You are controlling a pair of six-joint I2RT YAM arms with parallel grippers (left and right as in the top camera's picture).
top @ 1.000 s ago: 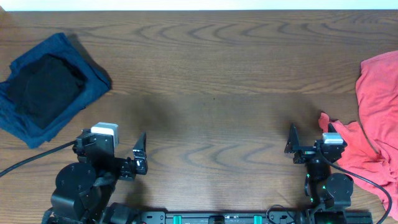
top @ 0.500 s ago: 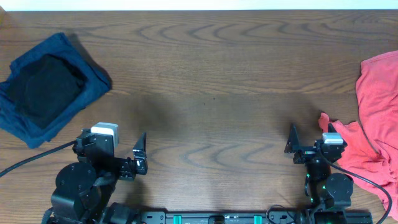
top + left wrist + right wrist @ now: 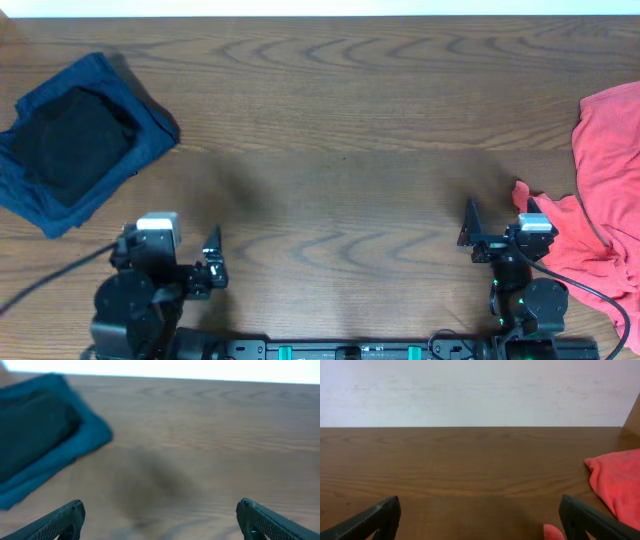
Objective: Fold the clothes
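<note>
While left gripper (image 3: pixel 160 520) and right gripper (image 3: pixel 480 517) jaws gape empty, navy cloth (image 3: pixel 150 130) lies folded. Coral-red cloth (image 3: pixel 610 150) lies crumpled on the grained worktop (image 3: pixel 340 130).

Two dark fingers (image 3: pixel 372 519) stand wide apart high over the brown wooden tabletop (image 3: pixel 470 465). A red garment (image 3: pixel 616 480) lies bunched by the right edge, and a small red fold of it shows beside the right finger. A white wall (image 3: pixel 470 390) rises beyond the far edge.
</note>
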